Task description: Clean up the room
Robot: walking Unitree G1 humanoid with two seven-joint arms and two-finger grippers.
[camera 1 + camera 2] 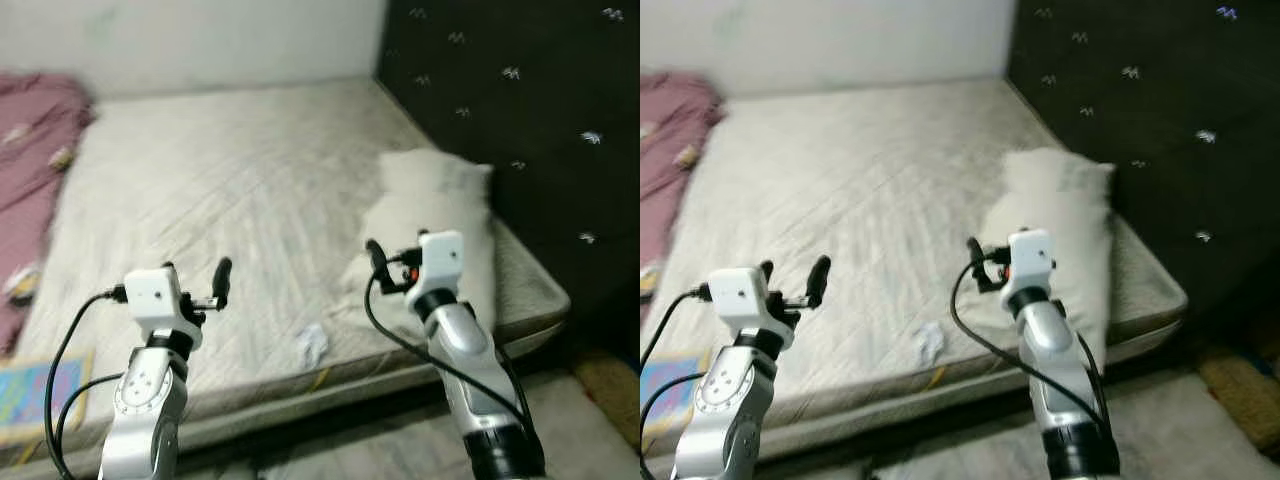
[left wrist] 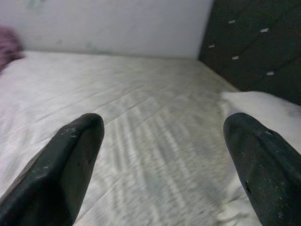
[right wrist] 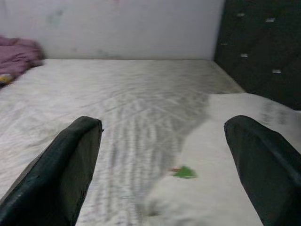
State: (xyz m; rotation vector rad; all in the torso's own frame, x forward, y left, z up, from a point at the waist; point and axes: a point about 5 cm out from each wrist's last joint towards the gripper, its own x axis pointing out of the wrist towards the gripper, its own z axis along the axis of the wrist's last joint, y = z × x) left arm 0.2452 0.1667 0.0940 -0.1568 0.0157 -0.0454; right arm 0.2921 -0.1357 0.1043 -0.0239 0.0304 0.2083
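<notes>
Right now your left gripper [image 2: 160, 155] has its jaws spread wide and empty above the mattress [image 1: 230, 190]. Your right gripper [image 3: 162, 160] is equally wide, hovering over the white pillow [image 1: 435, 215] by the dark headboard [image 1: 520, 90]. Crumpled paper [image 1: 312, 343] lies near the mattress edge; a pink blanket [image 1: 30, 140] sits far left.
</notes>
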